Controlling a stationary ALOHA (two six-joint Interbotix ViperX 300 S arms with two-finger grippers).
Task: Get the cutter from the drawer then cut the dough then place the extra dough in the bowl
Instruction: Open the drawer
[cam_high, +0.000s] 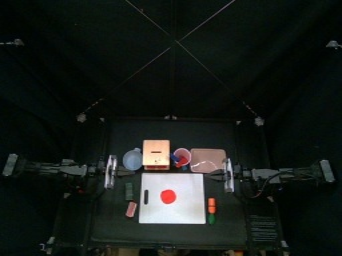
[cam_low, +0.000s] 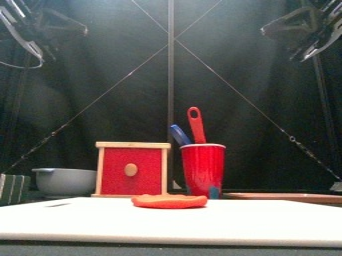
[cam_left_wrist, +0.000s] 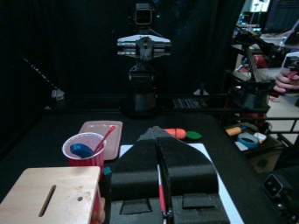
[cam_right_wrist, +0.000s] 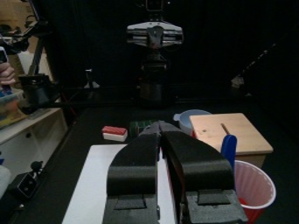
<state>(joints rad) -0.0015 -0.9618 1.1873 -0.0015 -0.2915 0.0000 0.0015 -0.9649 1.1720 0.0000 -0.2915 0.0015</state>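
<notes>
Left end effector (cam_left_wrist: 160, 142) and right end effector (cam_right_wrist: 163, 134) are both closed and empty, raised at either side, well apart from the pale wooden box with red drawer front (cam_low: 132, 169). Risk: tugging the drawer may drag the box into the red plastic cup (cam_low: 203, 170) just beside it. The flat red dough disc (cam_low: 170, 201) lies on the white cutting board (cam_low: 171, 222); the cutter is hidden, presumably in the shut drawer.
</notes>
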